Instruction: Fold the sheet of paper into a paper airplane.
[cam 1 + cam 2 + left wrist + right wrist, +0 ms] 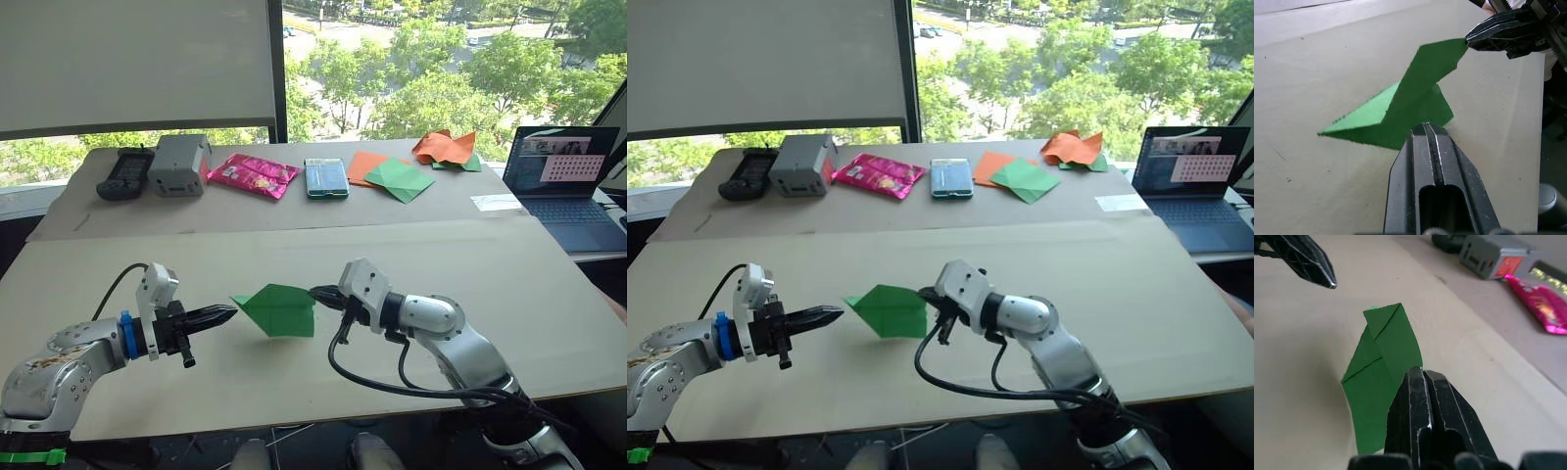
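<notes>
While pinched by right gripper (pixel 315 292) | sheet of paper (pixel 279 308) | table (pixel 549 313)

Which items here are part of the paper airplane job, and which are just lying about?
In the job:
sheet of paper
left gripper
right gripper

Lying about:
flat green and orange sheets
crumpled orange paper
pink packet
laptop
grey box

Head stereo looks down; wrist cameras (close) share the green sheet (pixel 1415 103).
</notes>
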`<action>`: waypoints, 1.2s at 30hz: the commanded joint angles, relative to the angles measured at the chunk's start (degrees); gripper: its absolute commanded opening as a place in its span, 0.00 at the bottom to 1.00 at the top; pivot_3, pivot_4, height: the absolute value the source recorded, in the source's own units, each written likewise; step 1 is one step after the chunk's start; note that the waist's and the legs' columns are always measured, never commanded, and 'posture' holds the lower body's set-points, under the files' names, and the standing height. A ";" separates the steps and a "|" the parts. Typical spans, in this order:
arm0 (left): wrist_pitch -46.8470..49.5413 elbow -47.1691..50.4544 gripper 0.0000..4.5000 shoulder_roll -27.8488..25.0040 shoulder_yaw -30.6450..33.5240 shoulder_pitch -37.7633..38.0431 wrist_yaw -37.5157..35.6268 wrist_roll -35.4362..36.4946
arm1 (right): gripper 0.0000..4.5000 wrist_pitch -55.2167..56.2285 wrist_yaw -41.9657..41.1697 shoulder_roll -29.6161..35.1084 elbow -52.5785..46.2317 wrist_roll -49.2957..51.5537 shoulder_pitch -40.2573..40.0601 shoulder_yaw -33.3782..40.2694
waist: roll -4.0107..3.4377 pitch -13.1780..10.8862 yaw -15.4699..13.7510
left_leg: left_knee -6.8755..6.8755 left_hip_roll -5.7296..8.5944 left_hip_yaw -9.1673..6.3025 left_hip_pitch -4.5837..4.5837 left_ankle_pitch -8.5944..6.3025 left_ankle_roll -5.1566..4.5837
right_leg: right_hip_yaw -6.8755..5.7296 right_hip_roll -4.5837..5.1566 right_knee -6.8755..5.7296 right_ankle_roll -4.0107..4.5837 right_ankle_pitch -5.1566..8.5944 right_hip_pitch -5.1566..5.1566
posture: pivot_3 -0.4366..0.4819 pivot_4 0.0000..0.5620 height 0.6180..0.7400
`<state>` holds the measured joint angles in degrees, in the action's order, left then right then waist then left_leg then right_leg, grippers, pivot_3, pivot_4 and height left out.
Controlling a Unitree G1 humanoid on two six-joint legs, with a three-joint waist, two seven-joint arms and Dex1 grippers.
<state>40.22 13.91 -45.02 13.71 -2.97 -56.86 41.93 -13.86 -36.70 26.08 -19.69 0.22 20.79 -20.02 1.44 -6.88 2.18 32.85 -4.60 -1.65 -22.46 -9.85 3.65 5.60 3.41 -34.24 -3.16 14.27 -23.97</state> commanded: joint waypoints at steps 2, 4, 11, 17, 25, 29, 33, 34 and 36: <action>-0.58 -1.53 0.00 0.48 1.30 -2.10 0.71 0.29 | 0.01 26.63 5.57 6.23 3.00 -17.36 0.20 -4.60 | 0.00 0.01 -0.04 | 0.01 0.02 0.00 0.02 0.01 -0.01 | 0.01 0.00 0.00 0.00 0.00 0.04 | 0.48 0.27 0.84; -0.52 -0.57 0.00 0.87 0.58 -1.49 0.58 0.49 | 0.01 37.43 10.64 9.96 7.14 -29.31 0.58 -8.76 | 0.01 0.01 0.11 | 0.01 0.02 0.02 0.14 0.01 -0.01 | 0.03 0.01 0.03 0.00 0.00 0.12 | 0.48 0.27 0.84; 0.06 -0.17 0.00 1.46 -0.26 -2.21 1.22 0.60 | 0.01 48.81 13.35 10.80 18.68 -36.10 1.18 -12.41 | 0.14 -0.05 0.32 | 0.01 0.03 0.02 0.35 0.20 -0.32 | 0.08 0.01 -0.04 0.00 0.00 0.38 | 0.48 0.27 0.84; 0.70 1.83 0.00 1.88 -1.23 -2.48 2.21 1.16 | 0.34 47.38 8.98 10.81 20.74 -30.36 0.00 -9.95 | 0.32 -0.20 0.18 | 0.06 0.04 0.01 0.66 0.20 -0.32 | 0.10 0.01 -0.03 0.01 0.00 0.83 | 0.48 0.27 0.84; 0.44 1.69 0.00 3.44 -3.33 -4.49 3.54 0.11 | 0.64 28.59 -2.68 7.40 7.81 -7.63 -1.48 -3.16 | 0.36 -0.23 0.18 | 0.08 0.03 -0.01 0.64 0.20 -0.33 | 0.10 0.00 -0.17 0.01 0.00 0.92 | 0.48 0.27 0.84; 0.62 1.89 0.00 4.28 -4.16 -5.44 4.00 0.09 | 0.64 10.93 -3.86 1.89 8.26 -2.12 2.10 0.45 | 0.39 -0.24 0.30 | 0.11 0.04 -0.02 0.72 0.21 -0.34 | 0.11 -0.03 -0.57 0.01 0.00 0.98 | 0.48 0.27 0.84; 0.58 1.93 0.00 4.59 -4.58 -5.65 4.39 -0.16 | 0.45 4.25 -4.50 -1.15 8.33 -0.43 3.56 0.74 | 0.39 -0.24 -0.11 | 0.10 0.04 -0.04 0.85 0.20 -0.33 | 0.09 -0.03 -0.68 0.01 0.00 0.83 | 0.48 0.27 0.84; 0.50 1.97 0.00 4.68 -4.73 -5.59 4.49 -0.29 | 0.38 3.07 -5.58 -1.69 7.35 0.42 3.23 0.15 | 0.38 -0.25 -0.10 | 0.09 0.04 -0.04 0.83 0.20 -0.33 | 0.09 -0.03 -0.68 0.02 0.00 0.81 | 0.48 0.27 0.84; 0.53 2.07 0.00 4.84 -4.86 -5.47 4.69 -0.33 | 0.23 1.29 -7.58 -2.57 5.55 1.88 2.24 -1.29 | 0.37 -0.25 -0.02 | 0.09 0.05 -0.03 0.80 0.20 -0.33 | 0.09 -0.02 -0.64 0.02 0.00 0.82 | 0.48 0.27 0.84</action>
<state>41.23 14.17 -40.26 8.71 -7.61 -52.30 41.59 -11.35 -42.87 23.93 -10.60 -0.14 23.28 -20.77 1.81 -7.13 2.16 32.94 -4.55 -1.68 -21.68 -9.65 3.32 5.69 3.38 -34.87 -3.14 14.27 -23.15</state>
